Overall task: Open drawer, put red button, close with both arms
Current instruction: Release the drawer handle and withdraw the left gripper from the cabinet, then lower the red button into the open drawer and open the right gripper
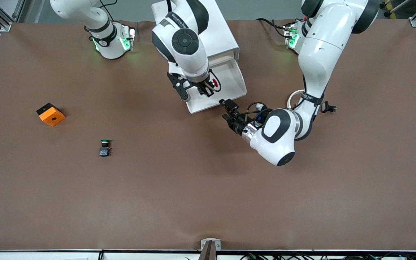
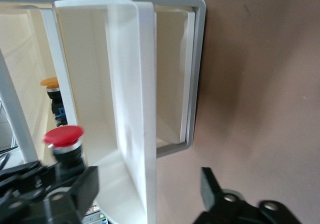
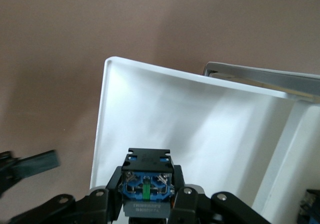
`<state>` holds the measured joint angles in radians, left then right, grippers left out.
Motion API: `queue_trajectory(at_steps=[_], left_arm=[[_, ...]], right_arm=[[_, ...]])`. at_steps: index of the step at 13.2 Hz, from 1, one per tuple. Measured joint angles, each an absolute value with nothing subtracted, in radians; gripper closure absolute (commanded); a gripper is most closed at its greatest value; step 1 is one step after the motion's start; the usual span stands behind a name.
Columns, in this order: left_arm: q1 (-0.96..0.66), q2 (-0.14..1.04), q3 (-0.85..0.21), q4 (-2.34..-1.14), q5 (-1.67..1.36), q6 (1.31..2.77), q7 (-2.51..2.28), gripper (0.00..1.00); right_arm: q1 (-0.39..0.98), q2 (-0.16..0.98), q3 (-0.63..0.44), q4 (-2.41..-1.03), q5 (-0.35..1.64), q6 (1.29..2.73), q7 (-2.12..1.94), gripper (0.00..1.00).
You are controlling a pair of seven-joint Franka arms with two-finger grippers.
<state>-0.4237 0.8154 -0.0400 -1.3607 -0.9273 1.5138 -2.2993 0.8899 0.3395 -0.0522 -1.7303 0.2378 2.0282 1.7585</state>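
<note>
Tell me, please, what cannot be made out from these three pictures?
- Drawer floor: front view, covered by the right arm; right wrist view, partly covered by the held red button.
- Green-capped button: front view, too small for detail.
- Left gripper finger bases: left wrist view, cut off by the edge.

Front view: high, facing the arm bases, takes in the whole table (image 1: 208, 202). Both wrist views sit close on the open white drawer (image 2: 130, 109), which all three views share.

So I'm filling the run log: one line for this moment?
drawer: open | right gripper: over drawer, jaws shut on red button | left gripper: at drawer front, jaws open
</note>
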Motion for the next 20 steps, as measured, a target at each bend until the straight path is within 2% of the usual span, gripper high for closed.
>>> queue_trajectory(at_steps=[5,10,14,17,18,19,20], left_arm=[[-0.418,0.800,0.083,-1.226,-0.927,1.512,-2.167,0.00],[-0.413,0.728,0.226,-1.212,-0.808,1.508,-1.989,0.00],[-0.413,0.629,0.233,-1.206,-0.466,1.507,-1.813,0.00],[-0.405,0.564,0.250,-1.206,-0.385,1.507,-1.487,0.00],[-0.393,0.552,0.256,-1.206,-0.369,1.507,-1.373,0.00],[-0.382,0.542,0.256,-1.207,-0.326,1.507,-1.268,0.00],[-0.377,0.533,0.256,-1.207,-0.269,1.507,-1.179,0.00]], right_arm=[[0.890,0.352,-0.052,-1.748,0.281,2.061,1.759,0.88],[0.891,0.384,-0.051,-1.750,0.287,2.067,1.759,0.82],[0.905,0.395,-0.050,-1.750,0.288,2.079,1.759,0.81],[0.908,0.402,-0.051,-1.750,0.288,2.089,1.759,0.78],[0.910,0.403,-0.051,-1.750,0.288,2.090,1.759,0.75],[0.912,0.403,-0.050,-1.750,0.288,2.091,1.759,0.64],[0.914,0.404,-0.050,-1.749,0.288,2.092,1.759,0.59]])
